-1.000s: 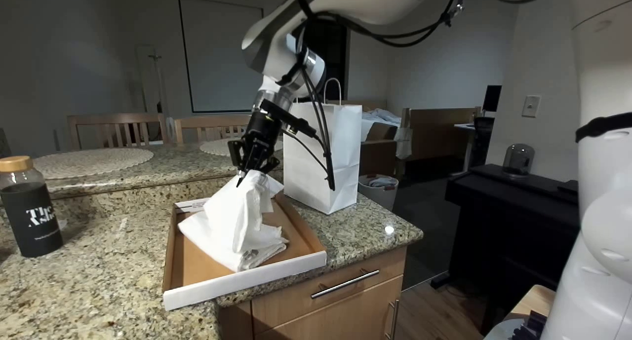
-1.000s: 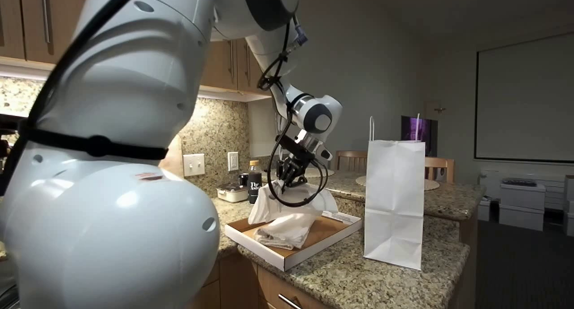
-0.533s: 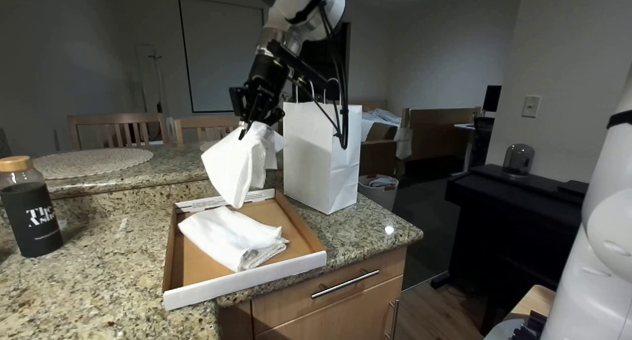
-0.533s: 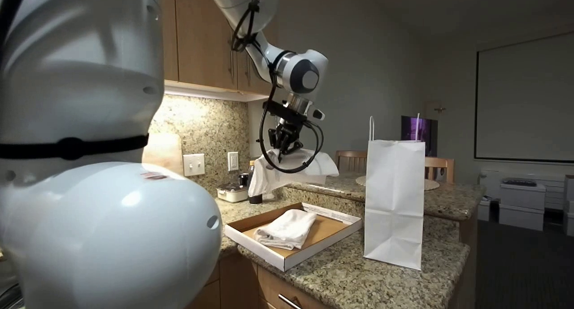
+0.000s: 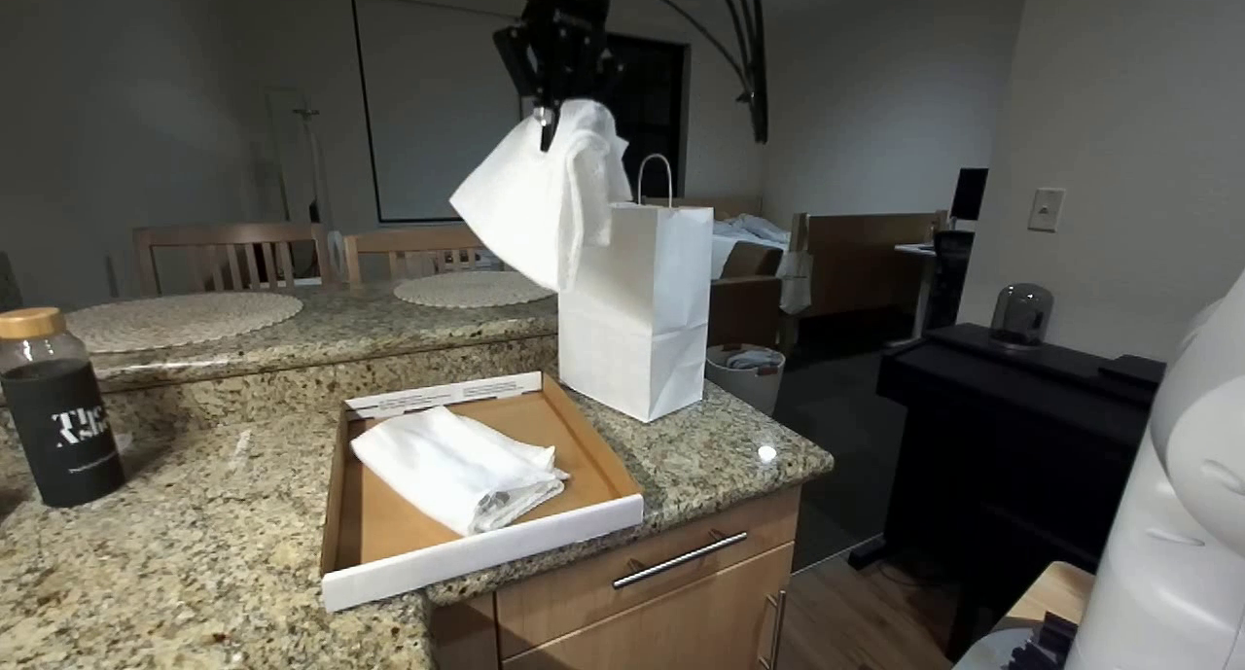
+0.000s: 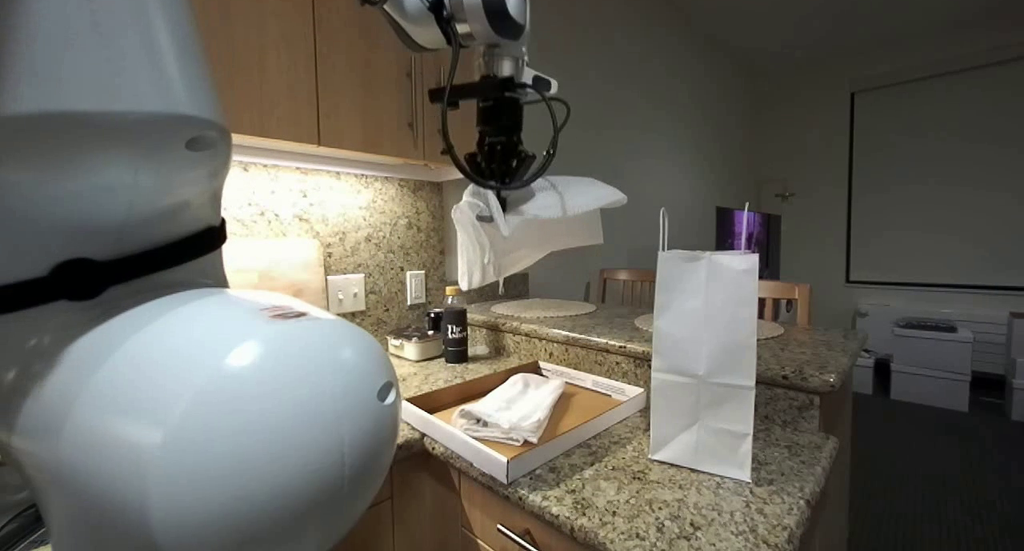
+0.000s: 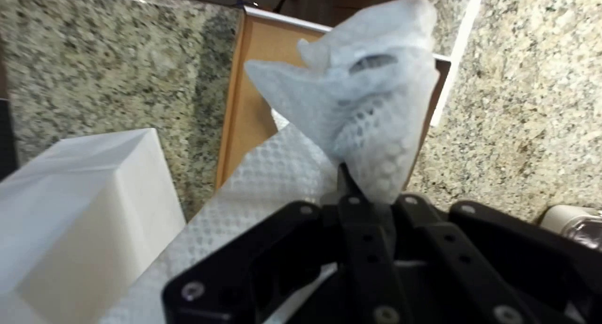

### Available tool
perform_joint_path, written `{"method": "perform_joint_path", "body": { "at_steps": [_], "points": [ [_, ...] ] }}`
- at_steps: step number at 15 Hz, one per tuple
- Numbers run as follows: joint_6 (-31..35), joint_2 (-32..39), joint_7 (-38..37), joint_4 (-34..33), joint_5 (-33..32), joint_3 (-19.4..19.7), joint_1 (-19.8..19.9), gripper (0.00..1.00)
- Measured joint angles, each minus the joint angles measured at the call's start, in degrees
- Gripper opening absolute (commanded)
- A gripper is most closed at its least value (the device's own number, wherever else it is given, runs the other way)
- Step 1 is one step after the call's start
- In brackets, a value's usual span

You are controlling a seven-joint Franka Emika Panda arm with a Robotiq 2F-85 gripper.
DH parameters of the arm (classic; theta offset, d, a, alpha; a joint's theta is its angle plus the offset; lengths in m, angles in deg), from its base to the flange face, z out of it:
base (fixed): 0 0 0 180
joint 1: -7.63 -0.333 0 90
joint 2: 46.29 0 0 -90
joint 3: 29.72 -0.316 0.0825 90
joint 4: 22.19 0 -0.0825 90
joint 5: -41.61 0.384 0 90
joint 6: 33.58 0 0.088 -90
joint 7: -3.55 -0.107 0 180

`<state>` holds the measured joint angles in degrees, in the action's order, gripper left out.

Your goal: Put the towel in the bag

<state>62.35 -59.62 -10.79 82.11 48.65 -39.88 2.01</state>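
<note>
Your jaws are clamped on a towel (image 5: 540,203), which hangs spread roughly over the tray (image 5: 486,551), apart from the bag (image 6: 704,351), so if you lower it in this wide, its slack could snag a handle (image 6: 745,228) and tip the bag onto the desk (image 5: 195,573).

Glossy white arm (image 6: 200,423), black strap (image 6: 144,259), cables (image 5: 759,96) and end effector (image 6: 501,197).

Mostly dim — bright glow beneath the cabinets (image 6: 360,63)

arm (image 6: 412,13): held high; wrist (image 6: 486,15): upright; gripper (image 6: 501,199): pointing straight down, pinched together
</note>
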Motion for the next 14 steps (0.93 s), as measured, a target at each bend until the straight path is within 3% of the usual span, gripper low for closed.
{"method": "perform_joint_path", "body": {
  "at_steps": [7,14],
  "points": [
    [-20.9,-1.3,-11.5,-17.1,-8.1,1.4,3.1,0.08],
    [-21.6,-2.4,-11.7,-19.5,-8.2,2.0,3.9,0.08]
  ]
}}
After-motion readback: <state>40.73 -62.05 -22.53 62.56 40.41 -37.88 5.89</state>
